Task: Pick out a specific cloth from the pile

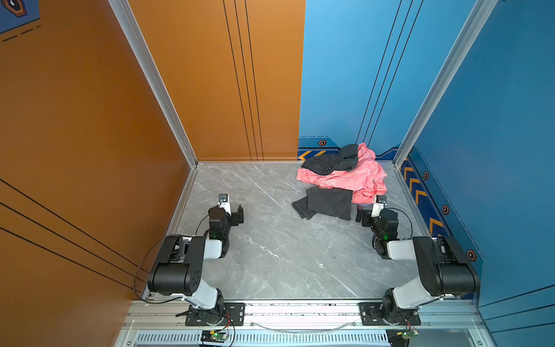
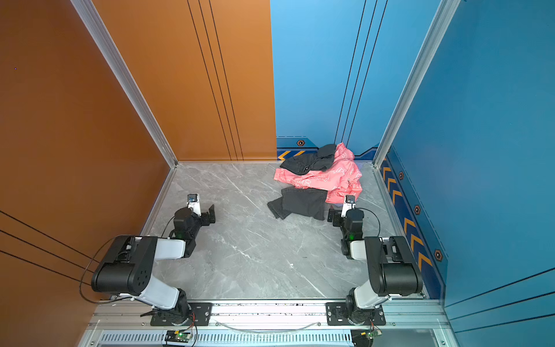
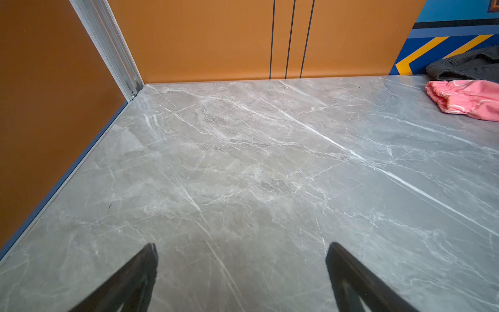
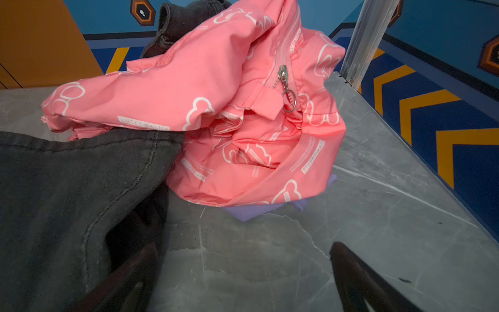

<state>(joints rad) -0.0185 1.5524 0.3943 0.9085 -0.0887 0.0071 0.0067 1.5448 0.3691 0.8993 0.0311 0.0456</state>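
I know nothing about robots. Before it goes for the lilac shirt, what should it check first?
1. Lilac shirt in sight: ok, only an edge shows.
2. Shirt free of other clothes: not ok, the pink jacket lies on it.
3. Right end effector open and empty: ok.
4. Left end effector open and empty: ok.
5. Bare table between right end effector and shirt edge: ok.
6. Grey garment clear of the right end effector: ok.
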